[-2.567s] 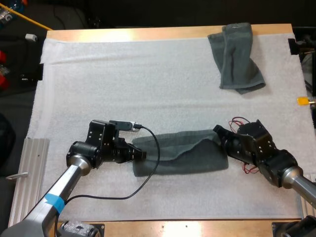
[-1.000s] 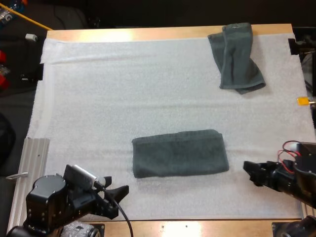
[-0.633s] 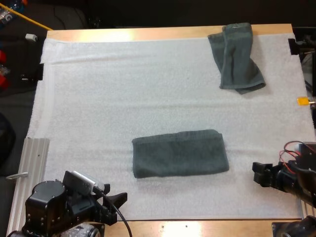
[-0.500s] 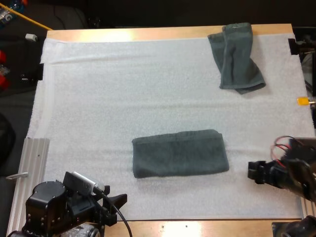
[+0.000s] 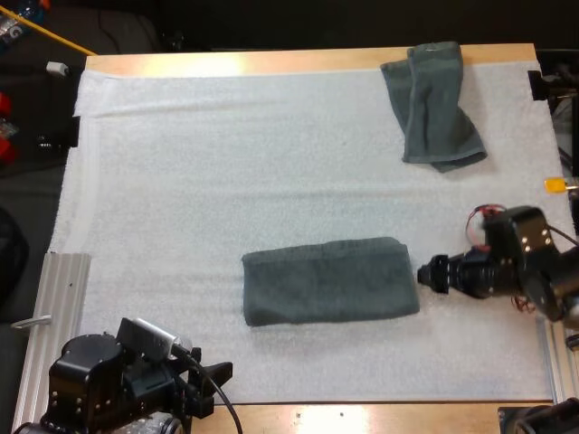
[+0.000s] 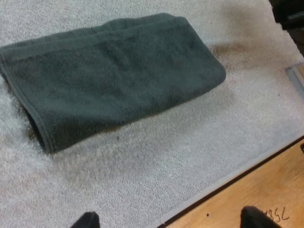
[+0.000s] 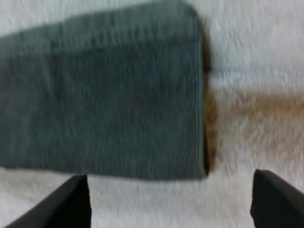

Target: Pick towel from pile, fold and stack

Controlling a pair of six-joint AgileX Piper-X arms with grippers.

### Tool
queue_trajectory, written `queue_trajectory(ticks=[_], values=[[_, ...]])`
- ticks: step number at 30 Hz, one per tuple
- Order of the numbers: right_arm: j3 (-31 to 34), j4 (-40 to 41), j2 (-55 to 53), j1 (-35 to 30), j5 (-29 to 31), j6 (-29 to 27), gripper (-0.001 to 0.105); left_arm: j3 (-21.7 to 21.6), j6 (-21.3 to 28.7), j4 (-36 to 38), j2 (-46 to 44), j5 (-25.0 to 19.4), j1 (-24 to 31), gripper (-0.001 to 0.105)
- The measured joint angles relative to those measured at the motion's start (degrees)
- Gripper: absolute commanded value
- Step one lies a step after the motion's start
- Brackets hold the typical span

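The folded towel (image 5: 330, 280) is laid flat at the middle of the white mat (image 5: 226, 181), with a crumpled towel (image 5: 432, 107) at the mat's back right. The right hand (image 5: 427, 274), released, is held just beside the folded towel's right edge, well above it. The left hand (image 5: 213, 384), also released, is poised over the mat's near edge.

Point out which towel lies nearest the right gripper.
The folded towel, just off the right gripper; the crumpled towel lies far away at the back.

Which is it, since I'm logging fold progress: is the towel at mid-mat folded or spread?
Folded: the mid-mat towel lies as a compact rectangle, with stacked layers showing along its edge in the left wrist view.
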Motion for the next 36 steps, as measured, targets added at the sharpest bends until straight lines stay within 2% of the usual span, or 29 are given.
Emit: queue_trajectory(ticks=[7,12,16,23,30,36], values=[[0.00,-2.65,6.86,-9.87,-10.06,-5.51,0.067,0.00,-0.15,0.00,0.00,-0.45,0.00,0.058],[0.18,-4.30,11.62,-11.80,-13.81,-9.86,0.067,0.00,-0.98,0.00,0.00,-0.43,0.00,0.058],[1.49,-7.38,15.14,-11.80,-17.10,-10.52,0.067,0.00,-2.35,-1.08,0.00,-0.41,0.00,0.058],[4.82,-13.64,19.74,-11.80,-20.02,-7.68,0.067,0.00,-5.59,-6.49,0.00,1.45,0.00,0.058],[7.07,-21.24,21.47,-11.06,-21.40,-0.78,0.067,0.00,-6.57,-6.94,0.00,1.72,0.00,0.058],[7.07,-25.41,23.92,-7.60,-20.94,3.42,0.067,0.00,-6.58,-7.08,0.00,2.98,0.00,0.058]])
